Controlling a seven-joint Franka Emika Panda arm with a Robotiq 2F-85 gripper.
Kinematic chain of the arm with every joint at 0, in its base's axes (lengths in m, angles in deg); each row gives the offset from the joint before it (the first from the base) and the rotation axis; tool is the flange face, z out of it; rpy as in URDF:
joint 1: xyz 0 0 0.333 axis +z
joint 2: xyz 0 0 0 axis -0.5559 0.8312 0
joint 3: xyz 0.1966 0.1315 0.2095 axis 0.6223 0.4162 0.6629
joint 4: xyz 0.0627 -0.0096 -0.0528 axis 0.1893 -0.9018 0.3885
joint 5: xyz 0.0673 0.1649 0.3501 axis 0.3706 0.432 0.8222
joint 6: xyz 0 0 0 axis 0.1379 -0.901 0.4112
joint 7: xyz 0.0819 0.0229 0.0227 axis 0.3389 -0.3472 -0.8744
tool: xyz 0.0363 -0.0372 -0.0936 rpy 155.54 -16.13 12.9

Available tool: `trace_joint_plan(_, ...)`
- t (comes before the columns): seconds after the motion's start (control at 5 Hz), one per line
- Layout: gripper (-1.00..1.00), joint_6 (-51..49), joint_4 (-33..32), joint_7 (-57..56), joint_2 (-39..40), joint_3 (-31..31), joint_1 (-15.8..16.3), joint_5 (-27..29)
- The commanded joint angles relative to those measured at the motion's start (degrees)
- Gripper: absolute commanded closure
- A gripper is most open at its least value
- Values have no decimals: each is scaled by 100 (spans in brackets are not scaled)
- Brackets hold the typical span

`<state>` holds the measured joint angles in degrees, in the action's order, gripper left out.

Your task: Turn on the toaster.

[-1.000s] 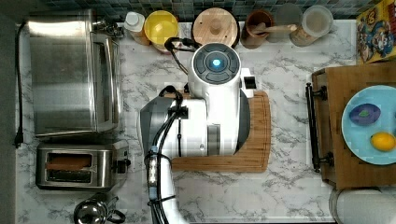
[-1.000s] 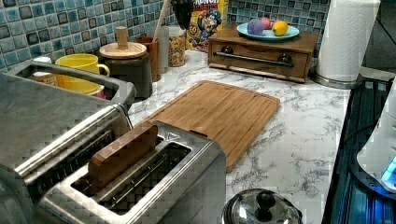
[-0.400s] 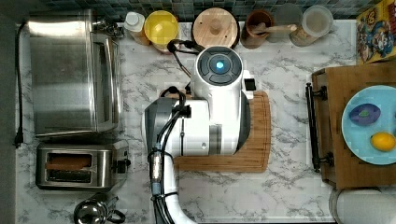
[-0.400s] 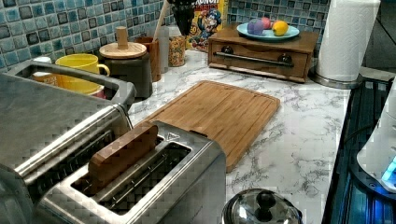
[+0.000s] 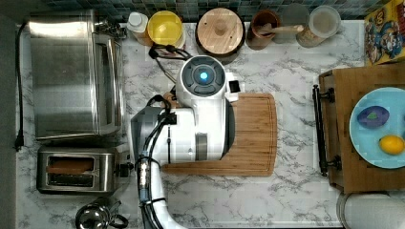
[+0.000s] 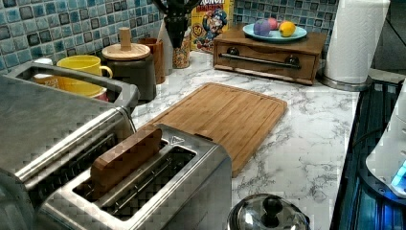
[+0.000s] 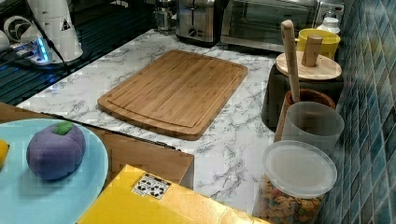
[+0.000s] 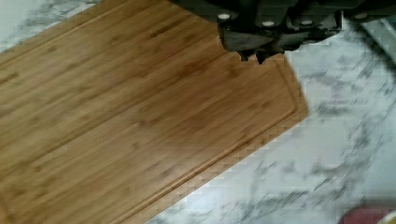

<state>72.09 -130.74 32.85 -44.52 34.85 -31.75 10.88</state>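
The gripper (image 8: 256,53) sits up above the bamboo cutting board (image 8: 140,116) in the wrist view, with its 2 fingertips (image 8: 259,57) pressed together and nothing between them, so it's closed and empty. It's over the board near one of the board's corners, with the marble counter (image 8: 336,140) just past that edge. In the left view the gripper's dark body (image 6: 176,12) hangs high above the far end of the counter, in front of the cereal box (image 6: 210,24).

From the top view the white arm (image 5: 200,119) covers the top view's left half of the cutting board (image 5: 253,133).

The toaster (image 5: 76,170) is at the top view's lower left, well apart from the gripper, with its black lever (image 5: 125,168) on the end that faces the arm. There's a brown slice (image 6: 125,158) sticking up out of 1 of its 2 slots in the left view. The big toaster oven (image 5: 74,74) is right next to it, and a little shiny kettle (image 5: 93,217) sits on the toaster's other side.

Along the tiled wall there's a yellow mug (image 5: 165,27), a dark canister with a wooden lid (image 5: 220,31), and a few jars. The blue plate (image 5: 356,138) with fruit rests on a wooden box at the top view's right.
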Motion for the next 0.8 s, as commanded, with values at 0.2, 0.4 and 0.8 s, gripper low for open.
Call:
trace_joint_plan(0.2, 100, -119, -751, -399, -627, 605, 470, 452)
trace_joint_plan(0.4, 100, 21, -1121, -487, -878, 758, 485, 627)
trace_joint_plan(0.8, 100, 185, -1611, -996, -1518, 1063, 499, 996)
